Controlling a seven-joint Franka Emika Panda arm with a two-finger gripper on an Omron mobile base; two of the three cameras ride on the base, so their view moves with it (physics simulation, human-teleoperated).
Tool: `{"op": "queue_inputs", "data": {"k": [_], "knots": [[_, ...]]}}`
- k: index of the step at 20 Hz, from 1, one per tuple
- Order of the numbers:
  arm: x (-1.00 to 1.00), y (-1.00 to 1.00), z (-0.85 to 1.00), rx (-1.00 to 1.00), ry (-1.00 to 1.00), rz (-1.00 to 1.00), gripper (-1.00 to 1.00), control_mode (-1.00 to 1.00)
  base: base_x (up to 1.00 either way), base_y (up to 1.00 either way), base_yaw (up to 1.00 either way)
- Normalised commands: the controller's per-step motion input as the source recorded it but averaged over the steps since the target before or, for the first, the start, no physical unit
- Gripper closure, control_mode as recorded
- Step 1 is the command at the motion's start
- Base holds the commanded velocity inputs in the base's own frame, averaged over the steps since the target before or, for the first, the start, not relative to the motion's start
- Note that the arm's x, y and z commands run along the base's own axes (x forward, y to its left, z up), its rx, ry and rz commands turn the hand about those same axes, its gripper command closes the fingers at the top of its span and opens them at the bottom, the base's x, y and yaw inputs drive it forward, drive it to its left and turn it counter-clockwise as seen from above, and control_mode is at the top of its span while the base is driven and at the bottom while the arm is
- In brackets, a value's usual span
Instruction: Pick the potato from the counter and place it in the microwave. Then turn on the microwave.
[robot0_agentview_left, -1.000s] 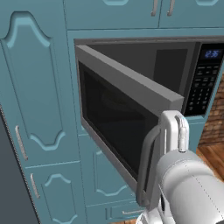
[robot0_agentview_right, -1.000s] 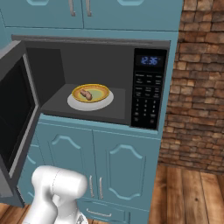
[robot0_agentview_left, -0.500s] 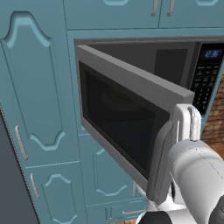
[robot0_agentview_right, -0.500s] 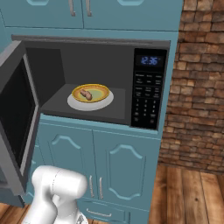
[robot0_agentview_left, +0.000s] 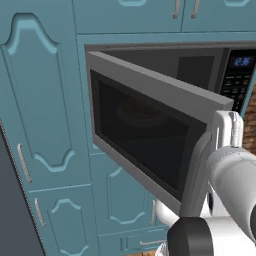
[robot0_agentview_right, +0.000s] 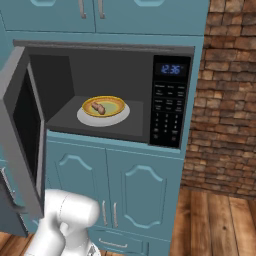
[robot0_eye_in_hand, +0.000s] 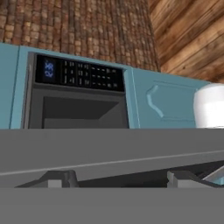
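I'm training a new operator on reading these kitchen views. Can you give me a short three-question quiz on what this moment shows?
1. True or false: the door of the wide grey steel-framed microwave is shut.
2. Multiple choice: where is the small tan-brown potato? A) on the wooden floor; B) on the yellow plate inside the microwave; C) between the gripper's fingers.
3. Short answer: what lit item sits at the top of the black keypad panel, and what colour is it?

Key: 1. False; the door stands swung open to the left in the right base view. 2. B. 3. A digital display, blue.
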Motion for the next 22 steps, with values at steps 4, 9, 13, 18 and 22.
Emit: {"op": "queue_inputs", "data": {"k": [4, 9, 13, 18, 22], "knots": [[0.38, -0.26, -0.07, 0.0, 0.0, 0.0, -1.0, -1.0, 0.0, 0.0, 0.0], [0.44, -0.22, -0.08, 0.0, 0.0, 0.0, -1.0, -1.0, 0.0, 0.0, 0.0], [0.49, -0.17, -0.09, 0.0, 0.0, 0.0, -1.0, -1.0, 0.0, 0.0, 0.0], [0.49, -0.14, -0.11, 0.0, 0.0, 0.0, -1.0, -1.0, 0.0, 0.0, 0.0], [0.52, -0.08, -0.17, 0.0, 0.0, 0.01, -1.0, -1.0, 0.0, 0.0, 0.0]]}}
